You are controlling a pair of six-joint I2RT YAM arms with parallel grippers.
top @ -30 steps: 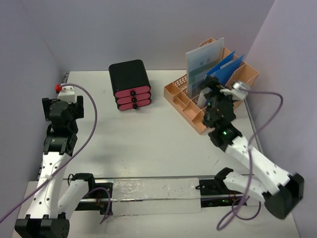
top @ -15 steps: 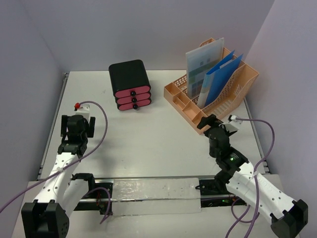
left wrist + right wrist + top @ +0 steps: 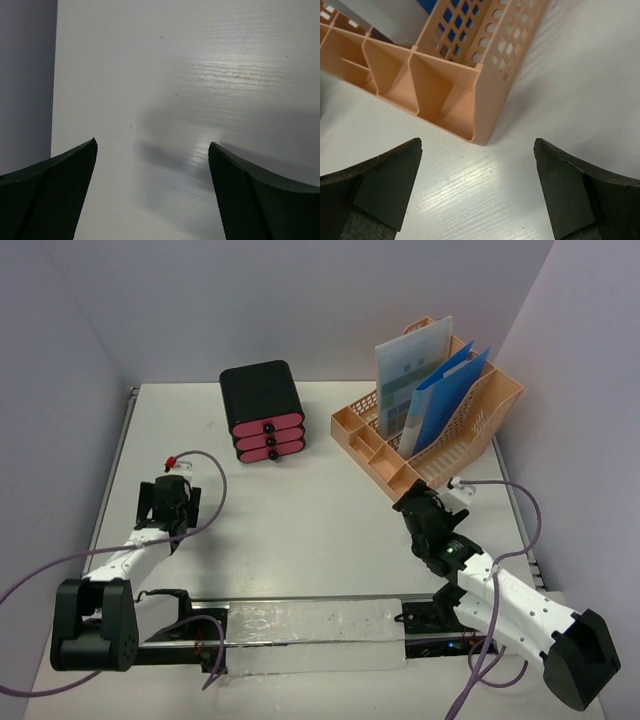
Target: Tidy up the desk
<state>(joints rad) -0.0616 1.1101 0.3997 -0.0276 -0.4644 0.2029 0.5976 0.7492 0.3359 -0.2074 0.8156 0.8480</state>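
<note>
The desk point(image 3: 300, 510) is a large white tabletop. My left gripper point(image 3: 170, 492) hangs low over its left side, open and empty; the left wrist view shows only bare white surface point(image 3: 165, 100) between the spread fingers point(image 3: 55, 190). My right gripper point(image 3: 412, 502) is open and empty, low over the desk just in front of the near corner of the peach-orange mesh file rack point(image 3: 420, 445). In the right wrist view that corner point(image 3: 480, 115) lies between and beyond the fingers point(image 3: 570, 190).
A black drawer box with pink drawers point(image 3: 263, 412) stands at the back centre. The file rack holds blue folders point(image 3: 445, 395) and a pale sheet point(image 3: 410, 375). Walls close the left, back and right sides. A rail point(image 3: 310, 625) runs along the near edge.
Both arms have drawn back and sunk toward the near side. The right gripper left the file rack and came down in front of it. The left gripper moved down and nearer.
</note>
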